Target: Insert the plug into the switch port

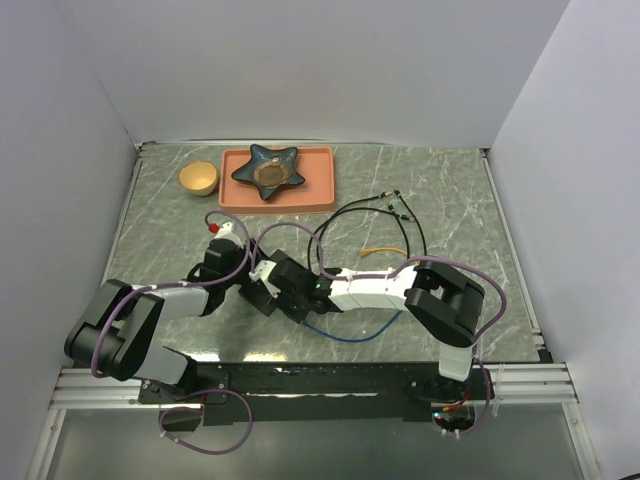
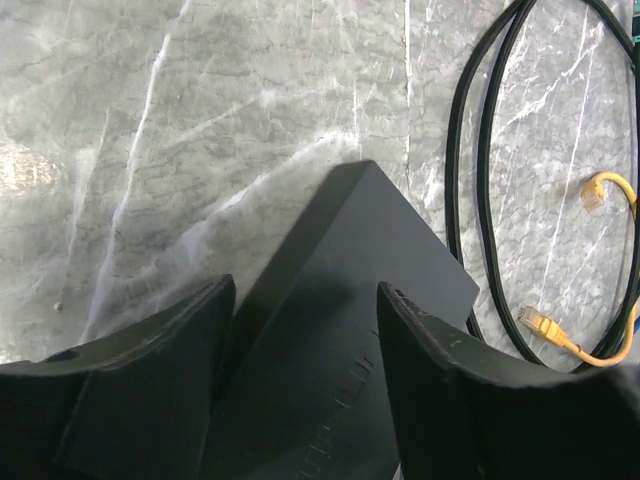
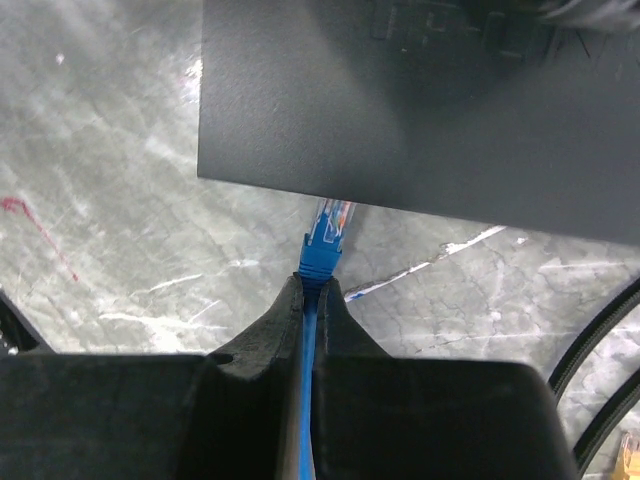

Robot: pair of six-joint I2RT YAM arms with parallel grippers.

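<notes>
The switch port (image 2: 380,250) is a flat matte black box lying on the marble table; its sockets are hidden. My left gripper (image 2: 300,295) straddles it, with one finger (image 2: 150,380) against its left side and the other finger (image 2: 470,390) over its right part. In the right wrist view the box (image 3: 400,110) fills the top. My right gripper (image 3: 313,285) is shut on the blue cable just behind the blue plug (image 3: 324,240). The plug's clear tip (image 3: 334,212) reaches under the box's near edge. Whether it sits in a socket is hidden.
The blue cable (image 1: 350,337) loops along the near edge. Black cables (image 1: 400,215) and a yellow cable (image 1: 383,250) lie to the right of the box. An orange-pink tray (image 1: 325,180) with a star-shaped dish (image 1: 273,168) and a small bowl (image 1: 198,177) stand at the back.
</notes>
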